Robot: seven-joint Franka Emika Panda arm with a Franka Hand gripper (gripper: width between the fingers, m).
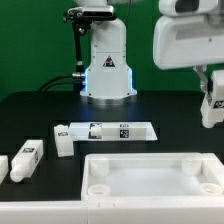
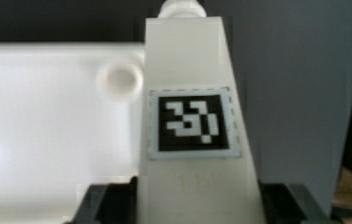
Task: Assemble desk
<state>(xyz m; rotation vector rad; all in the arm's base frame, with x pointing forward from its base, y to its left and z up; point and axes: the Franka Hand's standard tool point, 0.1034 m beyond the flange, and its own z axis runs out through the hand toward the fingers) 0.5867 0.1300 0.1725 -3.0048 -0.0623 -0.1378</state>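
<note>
Exterior view: from where I stand, the black surface (image 1: 40,110) carries the large white rectangular rimmed plastic tabletop panel (image 1: 150,190) at the front, lying flat with round sockets in its corners. Behind it lies the marker board (image 1: 105,130), thin and flat. At that board's end on the exterior view's left sits a short white tagged leg (image 1: 63,142), then a second white leg (image 1: 29,157) further out, and a third white leg (image 1: 4,166) is cut off by the picture's edge. The big white robot base with a blue light (image 1: 106,65) stands at the back. At the exterior view's right the hand (image 1: 207,84) hangs above the surface, its two fingers closed on a square white plastic leg with a black-and-white tag (image 1: 211,110), held off the surface near the panel's far right corner. Wrist view: the hand (image 2: 191,205) is partly closed, its black fingers (image 2: 105,205) pressed against either side of the held leg (image 2: 191,60), tag facing the camera. The tabletop panel (image 2: 48,120) lies beyond, with one round corner socket (image 2: 120,80) just beside the leg; whether the leg's far end touches the panel I cannot tell.
</note>
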